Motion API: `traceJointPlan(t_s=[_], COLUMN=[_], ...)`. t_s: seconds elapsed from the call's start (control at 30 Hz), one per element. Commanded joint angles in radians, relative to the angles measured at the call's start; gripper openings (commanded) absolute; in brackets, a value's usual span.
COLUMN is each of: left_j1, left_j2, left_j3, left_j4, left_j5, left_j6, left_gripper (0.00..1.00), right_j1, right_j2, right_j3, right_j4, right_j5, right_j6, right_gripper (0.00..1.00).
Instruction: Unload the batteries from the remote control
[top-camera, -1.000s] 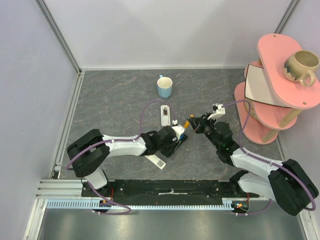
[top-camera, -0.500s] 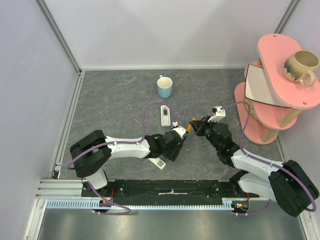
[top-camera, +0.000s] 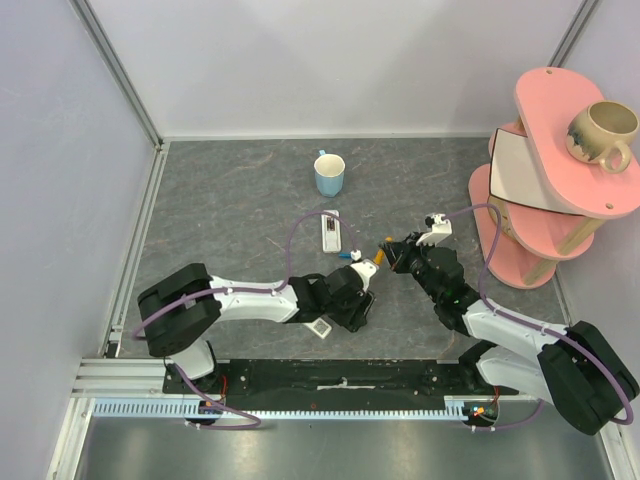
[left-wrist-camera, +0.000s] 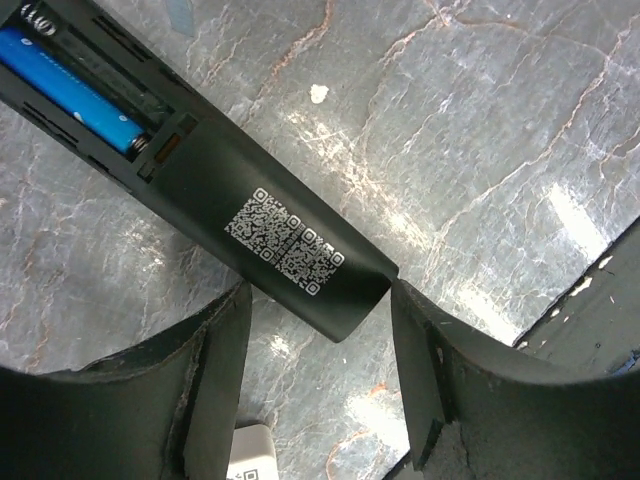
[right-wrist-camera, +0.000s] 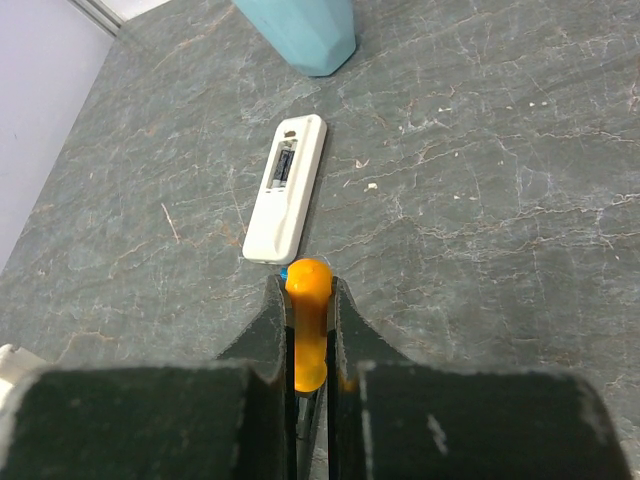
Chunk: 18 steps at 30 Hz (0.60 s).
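A black remote control lies back-up on the grey table with its battery bay uncovered. One blue battery sits in that bay. My left gripper is open, its fingers standing on either side of the remote's near end. My right gripper hovers above the table, shut on an orange tool that sticks out past its tips. A speck of blue shows just beyond them.
A white remote with an open bay lies toward the back, short of a blue mug. A second white remote pokes out under my left arm. A pink shelf carrying a beige mug stands at the right.
My left jaws have spread wider around the black remote's end, and that arm has shifted slightly right and nearer. The right gripper keeps the orange tool almost in place.
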Motion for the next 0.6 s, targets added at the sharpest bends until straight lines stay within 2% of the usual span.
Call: traceJointPlan(t_s=[0.0, 0.13, 0.3, 0.4, 0.43, 0.53, 0.57], left_j1=[-0.009, 0.004, 0.079, 0.162, 0.188, 0.337, 0.360], left_j2=[-0.044, -0.102, -0.200, -0.263, -0.280, -0.315, -0.315], left_j3=[-0.019, -0.039, -0.103, -0.178, -0.200, -0.287, -0.304], left_j4=[-0.018, -0.039, 0.029, 0.115, 0.191, 0.346, 0.365], left_j5=[-0.020, -0.077, -0.008, 0.107, 0.191, 0.380, 0.405], left_j6=[-0.035, -0.018, -0.009, -0.024, -0.035, -0.083, -0.096], left_gripper=[0.63, 0.62, 0.57, 0.51, 0.50, 0.46, 0.43], right_j1=[-0.001, -0.003, -0.001, -0.001, 0.001, 0.002, 0.002], right_j2=[-0.019, -0.019, 0.019, 0.048, 0.056, 0.088, 0.108], right_j3=[-0.011, -0.014, -0.020, -0.023, -0.022, -0.022, -0.019], right_j4=[0.037, 0.051, 0.120, 0.164, 0.184, 0.224, 0.228], right_j5=[0.004, -0.012, -0.052, -0.070, -0.073, -0.073, -0.068], right_j6=[-0.010, -0.008, 0.004, 0.018, 0.029, 0.039, 0.044], right_gripper=[0.00, 0.00, 0.00, 0.00, 0.00, 0.00, 0.00])
